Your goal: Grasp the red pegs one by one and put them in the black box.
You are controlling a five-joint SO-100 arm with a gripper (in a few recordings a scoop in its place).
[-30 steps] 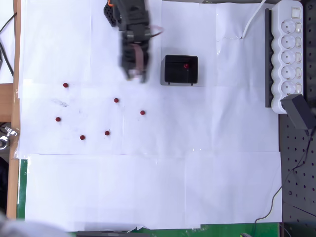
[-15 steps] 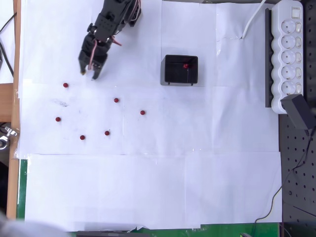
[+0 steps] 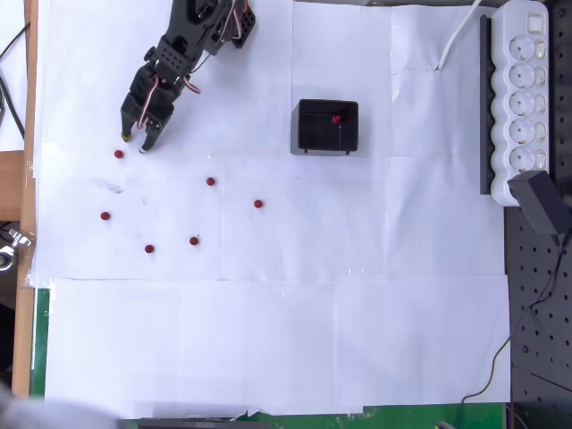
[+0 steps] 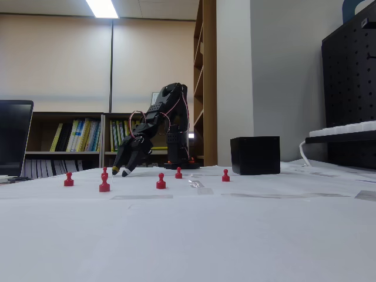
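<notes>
Several small red pegs stand on the white paper. One peg (image 3: pixel 118 154) (image 4: pixel 105 171) is just below and left of my gripper's tips. Others are at the middle (image 3: pixel 210 181) (image 4: pixel 178 173), further right (image 3: pixel 257 204) (image 4: pixel 225 175), at the left (image 3: pixel 105 215) (image 4: pixel 69 180) and nearest the front (image 3: pixel 148 249) (image 4: pixel 104 185). The black box (image 3: pixel 327 126) (image 4: pixel 255 155) sits right of the arm with one red peg (image 3: pixel 336 118) inside. My gripper (image 3: pixel 134 143) (image 4: pixel 120 172) points down at the paper, open, with nothing between its fingers.
A white power strip (image 3: pixel 524 89) and a black adapter (image 3: pixel 541 201) lie along the right edge in the overhead view. The wooden table edge (image 3: pixel 29 134) runs down the left. A laptop screen (image 4: pixel 13 138) stands at the left in the fixed view.
The arm has swung left, away from beside the box, and its gripper has come down close to the upper-left peg. The pegs and the box have not moved.
</notes>
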